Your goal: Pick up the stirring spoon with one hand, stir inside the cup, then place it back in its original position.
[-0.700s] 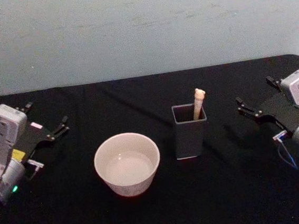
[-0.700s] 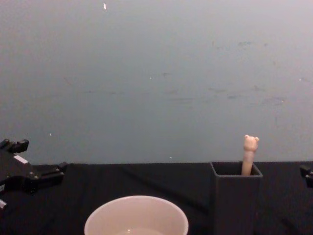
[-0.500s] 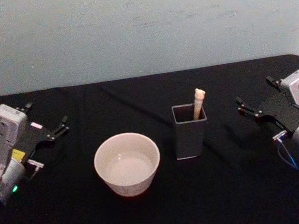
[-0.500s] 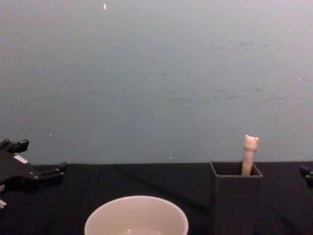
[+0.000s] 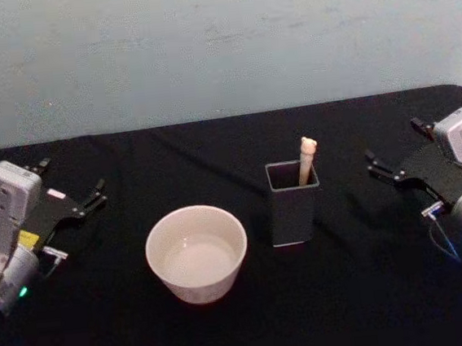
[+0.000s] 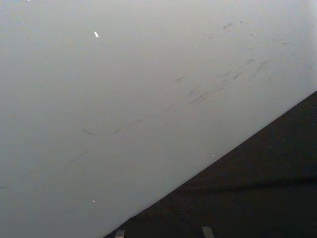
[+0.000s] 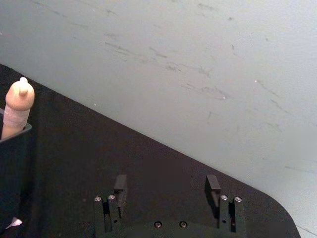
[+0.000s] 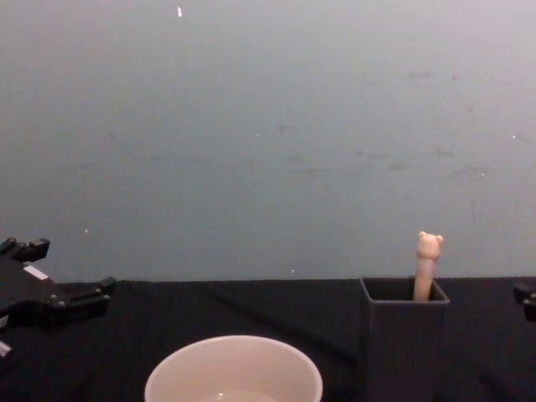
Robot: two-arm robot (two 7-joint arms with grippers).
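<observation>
The left gripper (image 5: pixel 72 178) was stationed at 9 o'clock in the head view, on its grey-white left wrist (image 5: pixel 4 236). Its jaws were spread and pointed toward 2 o'clock. The right gripper (image 5: pixel 393 143) was stationed at 3 o'clock, jaws spread and pointed toward 10 o'clock. In the right wrist view its two black fingers (image 7: pixel 120 184) stood parallel with a wide gap between them. In the chest view the left gripper entered at 8 o'clock.
</observation>
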